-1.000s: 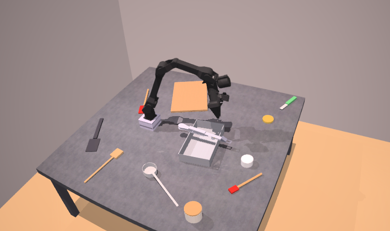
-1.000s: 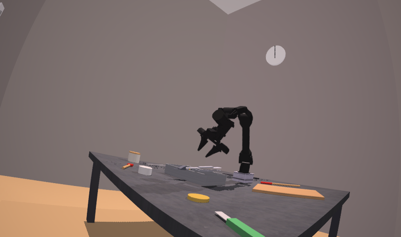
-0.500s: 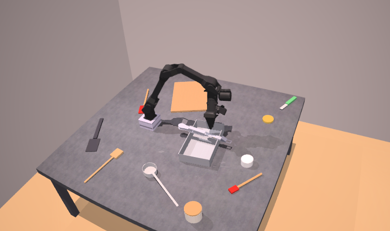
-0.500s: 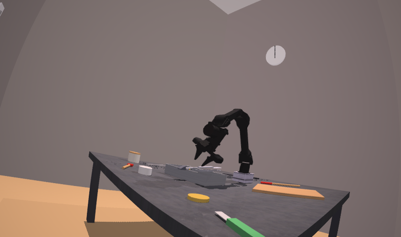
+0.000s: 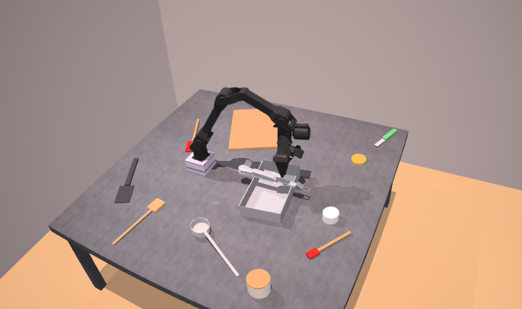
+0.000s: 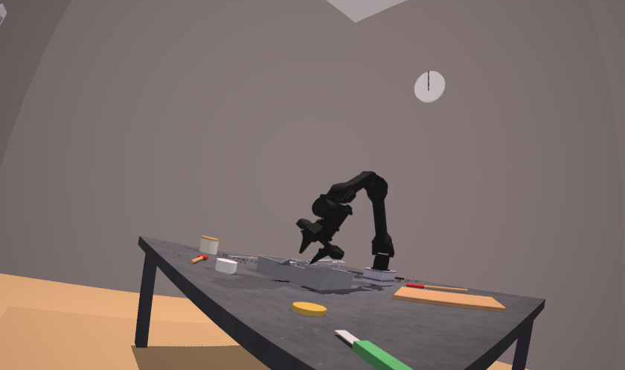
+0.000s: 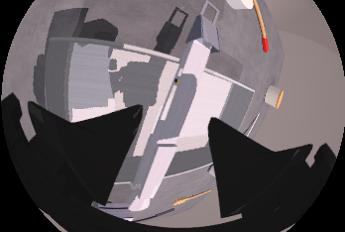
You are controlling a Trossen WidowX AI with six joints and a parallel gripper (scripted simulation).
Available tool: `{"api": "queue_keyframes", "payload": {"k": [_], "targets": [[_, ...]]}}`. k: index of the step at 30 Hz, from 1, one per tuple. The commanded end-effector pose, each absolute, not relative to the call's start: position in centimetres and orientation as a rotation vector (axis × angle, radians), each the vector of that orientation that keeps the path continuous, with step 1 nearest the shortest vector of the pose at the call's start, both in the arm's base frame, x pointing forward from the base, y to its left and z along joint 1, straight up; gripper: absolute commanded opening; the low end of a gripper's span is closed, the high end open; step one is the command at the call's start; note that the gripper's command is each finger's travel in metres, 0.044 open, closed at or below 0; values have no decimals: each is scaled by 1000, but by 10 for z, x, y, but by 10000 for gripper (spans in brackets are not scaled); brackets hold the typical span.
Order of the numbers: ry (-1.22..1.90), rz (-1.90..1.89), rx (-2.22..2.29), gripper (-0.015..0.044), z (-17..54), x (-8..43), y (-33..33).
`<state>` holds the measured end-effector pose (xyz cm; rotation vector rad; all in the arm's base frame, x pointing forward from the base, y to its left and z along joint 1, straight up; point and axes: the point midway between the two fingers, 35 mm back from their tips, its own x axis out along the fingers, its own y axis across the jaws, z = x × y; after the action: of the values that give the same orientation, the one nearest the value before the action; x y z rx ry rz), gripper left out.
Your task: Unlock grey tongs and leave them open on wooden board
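The grey tongs (image 5: 255,174) (image 7: 199,54) lie across the roasting tin (image 5: 260,214) (image 6: 332,281), their arms together. The end with a flat open loop sticks out past the tin's far side from my base; the other end reaches out on the base side. My gripper (image 5: 282,175) (image 6: 307,257) (image 7: 176,117) is open and points down just over the tongs. In the wrist view the tongs run between the two fingertips; no contact shows. The wooden board (image 5: 250,130) (image 6: 447,298) lies flat, partly hidden by my arm in the top view.
A yellow disc (image 5: 358,158) (image 6: 309,308) and a green-handled knife (image 5: 389,134) lie beyond the tin. A white round pot (image 5: 330,215) and a red-headed spatula (image 5: 312,253) are near the right edge. A ladle (image 5: 221,253) and an orange-lidded jar (image 5: 258,282) are in front.
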<state>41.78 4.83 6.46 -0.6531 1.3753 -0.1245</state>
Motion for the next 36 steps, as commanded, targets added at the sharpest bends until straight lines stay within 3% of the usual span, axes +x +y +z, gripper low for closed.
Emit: {"api": "queue_keyframes", "payload": {"k": [1, 36], "targets": [[1386, -125, -662, 260, 55, 418, 43], [1385, -127, -664, 260, 10, 427, 17]]}}
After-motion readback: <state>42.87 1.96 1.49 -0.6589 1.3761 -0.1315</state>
